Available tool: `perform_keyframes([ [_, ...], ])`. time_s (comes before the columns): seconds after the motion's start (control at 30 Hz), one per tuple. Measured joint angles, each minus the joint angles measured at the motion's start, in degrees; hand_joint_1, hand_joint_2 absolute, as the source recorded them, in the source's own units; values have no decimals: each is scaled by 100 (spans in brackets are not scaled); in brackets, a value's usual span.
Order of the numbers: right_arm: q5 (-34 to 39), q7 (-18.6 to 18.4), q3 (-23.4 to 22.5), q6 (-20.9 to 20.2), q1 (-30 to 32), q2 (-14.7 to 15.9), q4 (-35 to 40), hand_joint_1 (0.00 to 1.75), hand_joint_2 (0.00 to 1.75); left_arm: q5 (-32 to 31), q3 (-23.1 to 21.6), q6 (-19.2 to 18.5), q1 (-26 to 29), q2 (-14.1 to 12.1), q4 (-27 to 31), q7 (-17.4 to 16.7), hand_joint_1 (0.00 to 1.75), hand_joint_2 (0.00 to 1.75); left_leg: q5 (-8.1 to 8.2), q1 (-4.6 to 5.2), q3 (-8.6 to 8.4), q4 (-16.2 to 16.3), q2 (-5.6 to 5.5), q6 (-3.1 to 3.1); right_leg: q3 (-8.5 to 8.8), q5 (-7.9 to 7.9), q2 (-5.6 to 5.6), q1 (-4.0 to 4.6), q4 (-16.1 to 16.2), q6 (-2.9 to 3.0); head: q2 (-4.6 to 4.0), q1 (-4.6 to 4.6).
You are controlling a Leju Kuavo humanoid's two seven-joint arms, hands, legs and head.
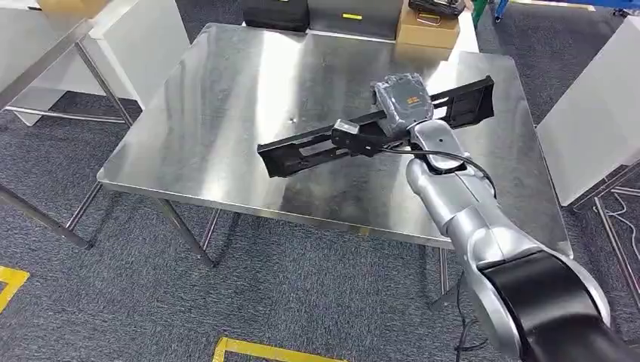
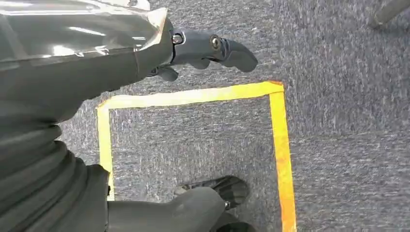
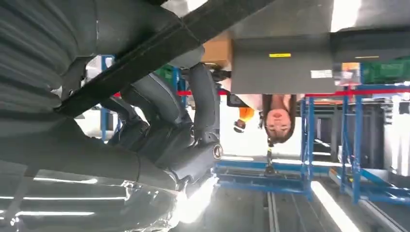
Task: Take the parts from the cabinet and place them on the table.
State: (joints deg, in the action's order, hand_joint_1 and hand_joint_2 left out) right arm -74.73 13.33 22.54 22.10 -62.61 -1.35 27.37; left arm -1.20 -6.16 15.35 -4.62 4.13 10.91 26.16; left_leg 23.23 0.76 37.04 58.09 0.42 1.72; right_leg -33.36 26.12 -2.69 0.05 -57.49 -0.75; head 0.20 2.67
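Observation:
A long black plastic part (image 1: 317, 145) lies slantwise over the steel table (image 1: 226, 98), running from front left to back right. My right hand (image 1: 404, 105) grips it near its middle, knuckles up, and the silver right arm reaches in from the lower right. Whether the part touches the tabletop I cannot tell. In the right wrist view the dark fingers (image 3: 203, 101) curl around the black part (image 3: 145, 63). My left hand (image 2: 208, 48) hangs over the grey carpet, fingers loosely apart and holding nothing.
A cardboard box (image 1: 428, 29) and dark cases (image 1: 275, 11) stand behind the table's far edge. White panels (image 1: 596, 113) flank the table on the right, a second table frame (image 1: 45, 68) on the left. Yellow floor tape (image 2: 280, 145) marks the carpet. A person (image 3: 278, 121) stands in front of blue racks.

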Motion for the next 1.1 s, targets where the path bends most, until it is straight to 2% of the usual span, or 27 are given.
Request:
perform_keyframes([
  [0.17, -59, -7, -55, -13, -28, 9, -83, 171, 175, 4, 13, -129, 2, -9, 0, -120, 0, 175, 1, 12, 0, 0, 3, 36, 4, -13, 1, -5, 11, -22, 0, 2],
  [0.37, -83, -52, -79, -13, -67, -4, -171, 171, 175, 11, 35, -212, 5, -13, 0, -188, 0, 175, -2, 9, -1, 0, 2, 41, 3, -18, 0, -6, 11, -30, 0, 2],
  [0.5, -100, -52, -83, -11, -73, -4, -212, 171, 175, 67, 54, -482, 7, -20, 0, -193, 0, 175, -2, -1, -3, 1, 2, 41, 2, -18, 0, -6, 12, -30, 0, 2],
  [0.57, -124, -52, -85, -13, -73, -11, -225, 171, 175, 72, 63, -566, 14, -37, 0, -186, 0, 175, 35, 6, 17, 33, 1, 104, 25, -20, -10, -104, 31, -96, 0, 11],
  [0.67, -144, -52, -85, -13, -94, -46, -238, 171, 175, 70, 66, -610, 36, -42, 0, -182, 0, 175, 63, 1, -2, 2, -2, 148, 50, -7, -21, -97, 68, -134, 0, 15],
  [0.7, -153, -52, -88, -13, -97, -59, -236, 171, 175, 68, 68, -612, 38, -39, 0, -182, 0, 175, 15, -55, -103, -108, -8, 189, 31, 25, -20, -44, 55, -158, 0, -4],
  [0.73, -162, -52, -99, -15, -107, -37, -243, 171, 175, 61, 68, -615, 47, -35, 0, -177, 0, 175, 11, -67, -170, -169, -13, 203, -4, 99, 65, -81, -129, -137, 0, -17],
  [0.77, -173, -52, -99, -22, -121, -39, -245, 171, 175, 59, 68, -615, 34, -33, 0, -186, 0, 175, 4, -84, -201, -183, -16, 234, -168, 248, 159, -77, -474, -82, 0, -9],
  [0.8, -177, -52, -99, -26, -124, -37, -247, 171, 175, 59, 70, -612, 28, -37, 0, -188, 0, 175, 7, -86, -212, -184, -18, 237, -344, 378, 195, -80, -813, -54, 0, -22],
  [0.83, -186, -52, -103, -46, -117, -11, -262, 171, 175, 57, 79, -599, 18, -46, 0, -203, 0, 175, 22, -91, -226, -183, -44, 247, -689, 590, 230, -82, -1442, -37, 0, -31],
  [0.87, -186, -52, -105, -46, -101, 9, -278, 171, 175, 52, 90, -597, 20, -44, 0, -208, 0, 175, 35, -91, -237, -180, -79, 240, -919, 667, 242, -91, -1813, -60, 0, -28],
  [0.9, -186, -52, -107, -46, -85, 15, -293, 171, 175, 50, 96, -597, 29, -42, 0, -208, 0, 175, 53, -93, -253, -177, -111, 224, -1019, 609, 242, -106, -1874, -105, 0, -28],
  [0.93, -186, -50, -109, -48, -82, 24, -306, 171, 175, 46, 98, -599, 34, -42, 0, -206, 0, 175, 73, -100, -273, -171, -138, 199, -977, 479, 241, -127, -1684, -162, 0, -28],
  [0.97, -186, -46, -116, -48, -83, 33, -310, 171, 175, 39, 105, -606, 37, -39, 0, -203, 0, 175, 109, -123, -308, -154, -170, 156, -761, 205, 241, -163, -1144, -248, 0, -26],
  [1.03, -184, -37, -140, -48, -95, 42, -310, 171, 175, 26, 111, -610, 37, -35, 0, -195, 0, 175, 205, -146, -330, -71, -197, 54, -336, -235, 242, -234, -146, -375, 0, -48],
  [1.07, -181, -37, -144, -48, -104, 48, -315, 171, 175, 26, 116, -610, 35, -44, 0, -195, 0, 175, 263, -106, -303, -3, -196, 0, -248, -216, 242, -200, -104, -342, 0, -57],
  [1.1, -182, -20, -147, -52, -94, 15, -315, 171, 175, 26, 116, -612, 34, -46, 0, -190, 0, 175, 303, -118, -308, 13, -197, -33, -267, -203, 266, -189, -90, -229, 0, -44],
])
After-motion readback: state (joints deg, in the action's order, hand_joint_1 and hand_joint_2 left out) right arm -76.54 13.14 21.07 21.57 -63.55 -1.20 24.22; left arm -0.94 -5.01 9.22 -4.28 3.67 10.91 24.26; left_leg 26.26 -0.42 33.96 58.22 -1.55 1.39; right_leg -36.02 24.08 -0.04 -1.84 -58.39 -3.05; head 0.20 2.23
